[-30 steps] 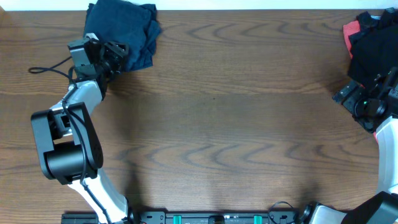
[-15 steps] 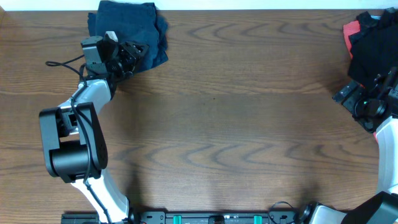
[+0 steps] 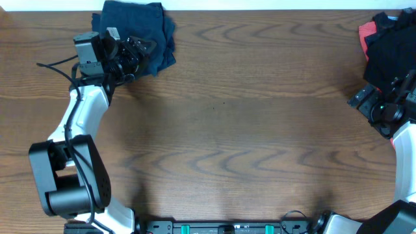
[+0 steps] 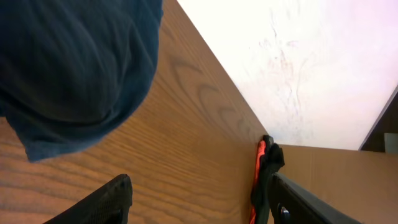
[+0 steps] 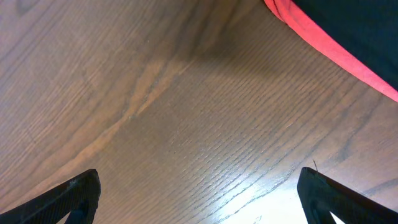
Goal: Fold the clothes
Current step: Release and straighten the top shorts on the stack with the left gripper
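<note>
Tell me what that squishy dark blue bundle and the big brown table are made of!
The dark navy-blue wrinkled bundle looks like soft cloth, matte: it slumps in rounded folds and creases. The brown table looks like wood, or maybe a wood-look laminate, smooth and slightly shiny: wavy grain lines run across it and light glares off it in the right wrist view.
</note>
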